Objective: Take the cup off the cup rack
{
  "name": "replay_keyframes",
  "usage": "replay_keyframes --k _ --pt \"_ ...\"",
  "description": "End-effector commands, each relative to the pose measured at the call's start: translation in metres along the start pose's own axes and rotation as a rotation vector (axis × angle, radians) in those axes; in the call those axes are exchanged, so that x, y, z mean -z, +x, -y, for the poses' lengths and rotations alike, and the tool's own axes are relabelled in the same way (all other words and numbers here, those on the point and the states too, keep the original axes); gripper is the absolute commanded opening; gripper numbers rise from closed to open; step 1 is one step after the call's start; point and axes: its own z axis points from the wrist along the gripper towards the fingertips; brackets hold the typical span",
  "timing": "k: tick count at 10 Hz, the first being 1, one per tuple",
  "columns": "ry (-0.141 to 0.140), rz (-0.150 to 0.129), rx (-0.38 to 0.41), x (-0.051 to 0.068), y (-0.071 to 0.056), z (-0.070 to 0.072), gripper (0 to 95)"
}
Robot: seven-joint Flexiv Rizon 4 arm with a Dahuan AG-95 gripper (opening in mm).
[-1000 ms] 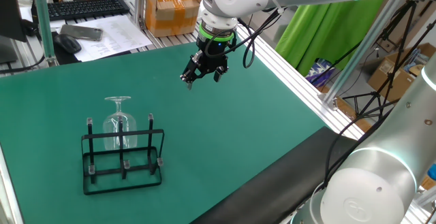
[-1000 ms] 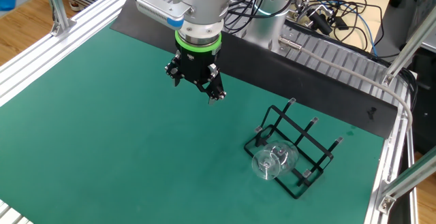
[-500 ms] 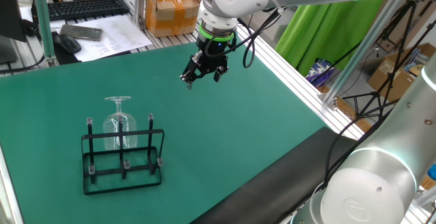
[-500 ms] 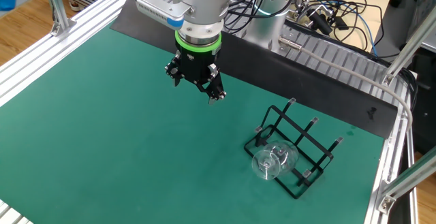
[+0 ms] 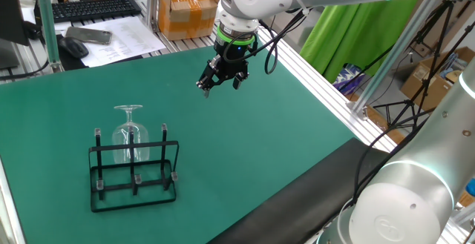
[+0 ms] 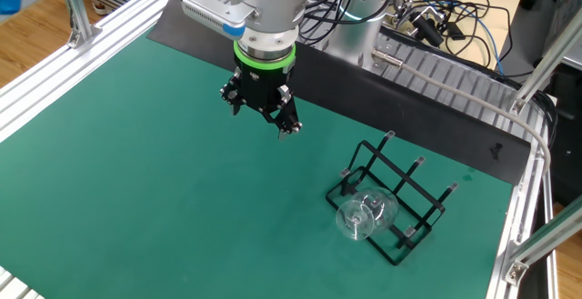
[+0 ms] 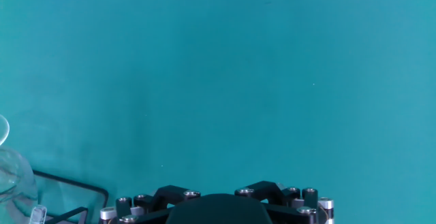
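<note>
The cup is a clear stemmed wine glass hanging upside down, foot up, at the back of the cup rack, a low black wire frame on the green mat. In the other fixed view the cup sits at the near end of the rack. My gripper hovers above the mat, well away from the rack, open and empty; the other fixed view also shows it. In the hand view the gripper base and its spread finger linkages show; the cup and a rack corner are at the bottom left.
A keyboard, a mouse, papers and a cardboard box lie beyond the mat's far edge. Aluminium rails border the mat. Cables lie behind the arm's base.
</note>
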Motion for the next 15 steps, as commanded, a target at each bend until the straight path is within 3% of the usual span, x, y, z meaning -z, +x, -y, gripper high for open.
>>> replay_keyframes --k 1,2,4,6,7,11,15 --pt "0.000 0.000 0.000 0.000 0.000 0.000 95.0" --pt "-0.090 0.059 -0.546 -0.001 0.002 -0.001 0.0" --pt "-0.079 0.062 -0.508 -0.013 0.019 -0.009 0.0" --pt "-0.065 0.065 -0.494 -0.020 0.028 -0.013 0.0" --pt "-0.054 0.070 -0.486 -0.021 0.027 -0.013 0.0" --pt "-0.067 0.055 -0.495 -0.018 0.026 -0.019 0.0" --pt "-0.069 0.030 -0.515 -0.016 0.026 -0.046 0.0"
